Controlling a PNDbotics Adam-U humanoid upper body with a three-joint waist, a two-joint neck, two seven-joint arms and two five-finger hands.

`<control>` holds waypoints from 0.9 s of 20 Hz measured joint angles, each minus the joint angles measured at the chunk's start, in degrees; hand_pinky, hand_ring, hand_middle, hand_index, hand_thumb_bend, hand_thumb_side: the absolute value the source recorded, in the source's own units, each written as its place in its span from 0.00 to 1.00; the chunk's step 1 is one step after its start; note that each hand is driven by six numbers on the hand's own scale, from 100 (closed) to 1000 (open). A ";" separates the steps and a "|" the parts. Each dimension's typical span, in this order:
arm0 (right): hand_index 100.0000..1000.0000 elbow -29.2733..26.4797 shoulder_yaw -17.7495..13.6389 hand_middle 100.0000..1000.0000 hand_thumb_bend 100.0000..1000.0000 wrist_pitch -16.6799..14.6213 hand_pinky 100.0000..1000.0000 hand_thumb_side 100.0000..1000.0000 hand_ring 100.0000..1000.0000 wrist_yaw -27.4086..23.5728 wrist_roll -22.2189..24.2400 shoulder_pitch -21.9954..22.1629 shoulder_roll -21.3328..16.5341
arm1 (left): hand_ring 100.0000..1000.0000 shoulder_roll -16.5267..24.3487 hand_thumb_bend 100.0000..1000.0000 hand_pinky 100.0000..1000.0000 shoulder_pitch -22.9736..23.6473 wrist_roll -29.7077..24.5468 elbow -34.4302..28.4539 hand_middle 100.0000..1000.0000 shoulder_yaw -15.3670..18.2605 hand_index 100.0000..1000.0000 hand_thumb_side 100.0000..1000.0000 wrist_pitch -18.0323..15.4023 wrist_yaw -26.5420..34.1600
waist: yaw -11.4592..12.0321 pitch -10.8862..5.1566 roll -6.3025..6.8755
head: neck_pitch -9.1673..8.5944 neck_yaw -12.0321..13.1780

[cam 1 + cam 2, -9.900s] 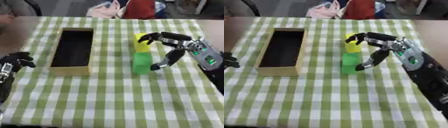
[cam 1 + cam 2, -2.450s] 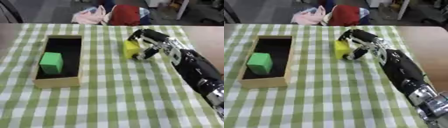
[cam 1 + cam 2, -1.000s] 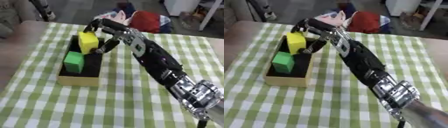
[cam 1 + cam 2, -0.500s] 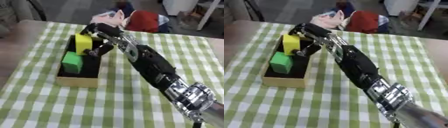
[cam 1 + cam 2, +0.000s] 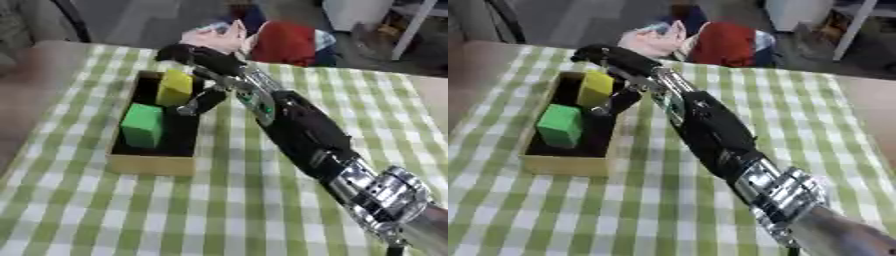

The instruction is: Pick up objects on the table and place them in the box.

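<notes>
Yellow block [image 5: 175, 87] sits tilted in the far end of the wooden box [image 5: 149, 162], at about 1 o'clock from the green block [image 5: 143, 125], which lies against the box's near-left wall. Right hand [image 5: 199, 75] reaches over the box's far right corner, fingers opened out above and beyond the yellow block and thumb down at its 4 o'clock side; whether the pads are actually in contact or just beside the block is hard to tell, so I read it as a block just released. Left hand is not in view. Step in hand looks like the drop-off of the second block. Next move, as I judge it: let the block settle flat on the box floor, then lift the arm up and back toward 4 o'clock without clipping the box wall. No other loose objects show on the checked tablecloth [image 5: 262, 210] of the table, so the task seems nearly done.
</notes>
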 measured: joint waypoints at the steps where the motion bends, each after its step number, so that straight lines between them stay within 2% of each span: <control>1: 0.94 -0.29 0.00 0.91 0.49 -0.09 0.81 0.47 0.99 -0.01 0.10 0.06 -0.04 | 0.53 0.00 0.00 0.70 0.00 0.01 0.00 0.54 0.00 0.71 0.72 0.00 -0.01 | -0.26 -0.01 0.00 | 0.00 0.12; 3: 0.93 -1.08 0.04 0.87 0.46 -0.29 0.79 0.44 0.99 -0.58 0.33 0.22 -0.08 | 0.53 0.00 0.00 0.70 0.02 0.03 0.01 0.54 0.02 0.71 0.72 0.02 -0.05 | -0.82 -0.04 0.03 | 0.01 0.44; 5: 0.93 -2.45 0.42 0.84 0.39 -0.53 0.78 0.44 1.00 -2.35 0.98 0.58 -0.28 | 0.53 0.00 0.00 0.70 0.20 0.09 0.04 0.54 0.05 0.70 0.72 0.02 -0.18 | -1.88 -0.29 0.17 | 0.03 0.90; 8: 0.91 -5.15 1.23 0.80 0.26 -0.54 0.76 0.42 1.00 -7.86 3.18 1.69 -1.36 | 0.53 0.04 0.00 0.70 0.97 0.33 0.39 0.54 0.45 0.70 0.73 0.02 -0.43 | -4.35 -0.92 0.89 | 0.40 1.71; 10: 0.91 -7.70 1.82 0.79 0.23 -0.06 0.76 0.40 1.00 -13.46 5.28 2.65 -2.50 | 0.53 0.07 0.00 0.70 1.50 0.68 0.77 0.54 0.90 0.70 0.73 -0.01 -0.81 | -6.40 -1.16 1.53 | 0.62 2.23; 11: 0.90 -9.24 2.14 0.79 0.25 0.44 0.76 0.52 1.00 -16.67 6.45 3.19 -3.08 | 0.54 0.10 0.00 0.70 1.74 0.91 1.02 0.54 1.20 0.70 0.73 0.00 -1.06 | -7.47 -1.28 1.81 | 0.85 2.47; 12: 0.90 -10.90 2.45 0.78 0.17 1.12 0.75 0.36 1.00 -20.05 7.57 3.75 -3.67 | 0.54 0.11 0.00 0.70 2.03 1.18 1.30 0.54 1.50 0.70 0.74 -0.06 -1.32 | -8.55 -1.49 2.05 | 1.10 2.68; 17: 0.88 -21.31 3.23 0.74 0.12 6.03 0.72 0.30 1.00 -37.46 11.62 7.02 -6.97 | 0.55 0.69 0.00 0.71 3.93 2.55 3.04 0.56 3.28 0.70 0.76 -0.13 -3.30 | -13.79 -2.56 3.00 | 2.55 4.40; 18: 0.85 -23.63 3.23 0.71 0.04 7.24 0.69 0.32 0.97 -40.57 11.92 7.86 -7.67 | 0.56 0.77 0.00 0.72 4.21 2.81 3.40 0.57 3.63 0.70 0.76 -0.12 -3.67 | -14.69 -2.76 3.11 | 2.87 4.76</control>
